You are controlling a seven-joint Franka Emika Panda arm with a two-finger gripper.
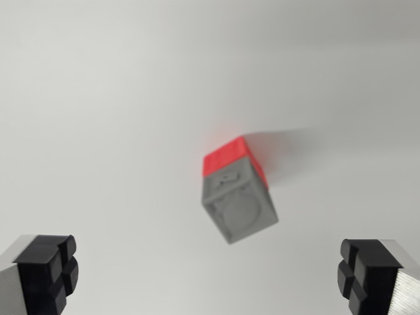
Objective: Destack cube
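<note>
A grey cube (pixel 239 209) stands stacked on a red cube (pixel 231 155) on the white surface, a little right of the wrist view's centre. The grey cube's top face carries a round recess; only the upper edge and one side of the red cube show beneath it. The picture is slightly blurred. My gripper (pixel 207 275) hangs above the stack and nearer the bottom edge, wide open, with nothing between its black fingertips (pixel 49 269), which sit at the lower left and lower right corners.
The white tabletop (pixel 105 98) fills the view. The stack throws a soft shadow (pixel 289 147) toward the wrist view's upper right.
</note>
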